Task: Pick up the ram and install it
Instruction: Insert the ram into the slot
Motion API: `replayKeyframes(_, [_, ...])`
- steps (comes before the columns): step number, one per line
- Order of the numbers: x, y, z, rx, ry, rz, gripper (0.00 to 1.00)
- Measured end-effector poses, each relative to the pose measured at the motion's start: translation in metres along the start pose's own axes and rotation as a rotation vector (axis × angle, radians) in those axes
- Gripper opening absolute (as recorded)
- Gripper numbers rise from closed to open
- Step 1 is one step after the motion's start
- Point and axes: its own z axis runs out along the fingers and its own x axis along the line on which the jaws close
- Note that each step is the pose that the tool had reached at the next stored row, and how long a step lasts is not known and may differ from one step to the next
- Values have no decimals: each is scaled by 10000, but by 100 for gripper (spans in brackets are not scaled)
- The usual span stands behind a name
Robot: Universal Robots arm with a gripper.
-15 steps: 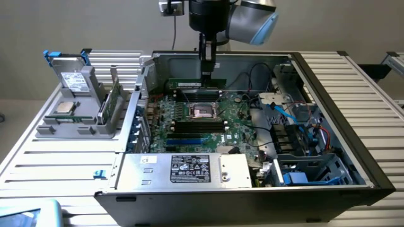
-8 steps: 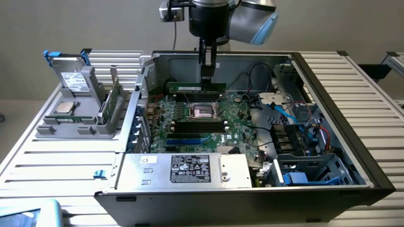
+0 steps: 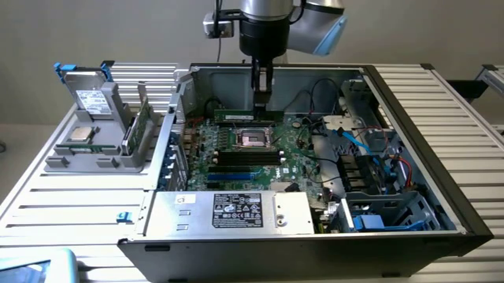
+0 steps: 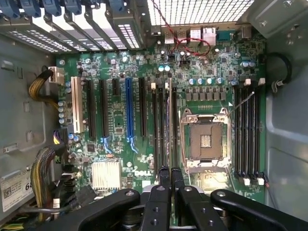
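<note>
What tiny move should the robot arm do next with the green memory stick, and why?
Probably lower it slowly, straight down. The gripper holds the green memory stick on edge inside the computer case, over the black slots beside the square socket. In the wrist view the stick looks lined up along a slot. I cannot tell whether it touches the slot yet.

Plain beige wall (image 3: pixel 118 29) across top of frame. White slatted table (image 3: pixel 71 200) fills lower frame. Light even, diffuse.
</note>
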Motion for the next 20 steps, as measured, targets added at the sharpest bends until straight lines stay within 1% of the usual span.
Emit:
replayKeyframes(4, [61,-4,77,1,-4,0,13])
replayKeyframes(7, [77,-3,133,3,-2,2,13])
replayKeyframes(10, [75,-1,186,29,-3,15,13])
replayKeyframes(12, [71,4,212,57,0,29,13])
replayKeyframes(14, [55,11,235,77,29,34,13])
replayKeyframes(15, [44,12,244,88,54,34,13])
replayKeyframes(16, [26,13,251,100,101,34,13])
replayKeyframes(17, [4,14,256,117,171,34,13])
replayKeyframes(18, [-16,15,259,134,259,34,13])
replayKeyframes(19, [-37,16,262,155,370,35,13])
replayKeyframes(20, [-53,17,267,172,455,36,13])
